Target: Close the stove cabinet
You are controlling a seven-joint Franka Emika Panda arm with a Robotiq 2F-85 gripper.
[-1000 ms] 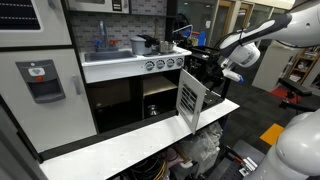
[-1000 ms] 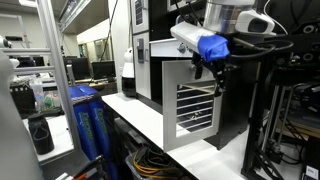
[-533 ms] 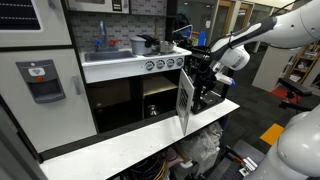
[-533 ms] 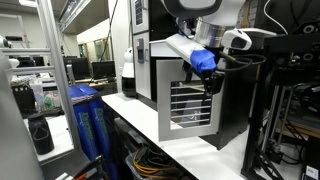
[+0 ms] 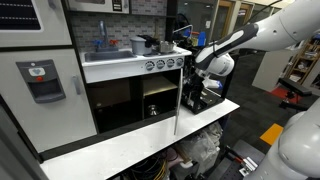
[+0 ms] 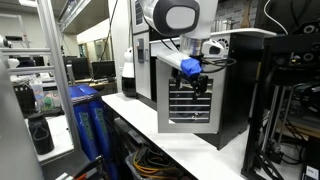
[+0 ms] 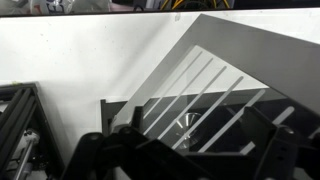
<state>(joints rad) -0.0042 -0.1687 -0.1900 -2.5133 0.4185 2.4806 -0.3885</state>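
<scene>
The stove cabinet (image 5: 155, 100) is the dark compartment under the row of silver knobs (image 5: 165, 63). Its small white slatted door (image 5: 177, 100) stands partly open, edge-on to this exterior view, and faces the camera in an exterior view (image 6: 190, 105). My gripper (image 5: 197, 86) is against the door's outer face near its upper part; it also shows in an exterior view (image 6: 196, 84) under the blue wrist piece. In the wrist view the slats (image 7: 200, 90) run diagonally above my dark fingers (image 7: 268, 140). The gripper (image 7: 190, 150) looks open and holds nothing.
A wider dark compartment (image 5: 110, 105) lies beside the stove cabinet, and a tall white panel with a red-marked grey dispenser (image 5: 42, 80) stands further along. A white shelf (image 5: 130, 145) runs in front. Pots sit on the counter (image 5: 140, 45). Black frame parts (image 5: 205, 98) stand behind the door.
The door has swung from wide open towards the cabinet, and my gripper has moved with it, staying on its outer face.
</scene>
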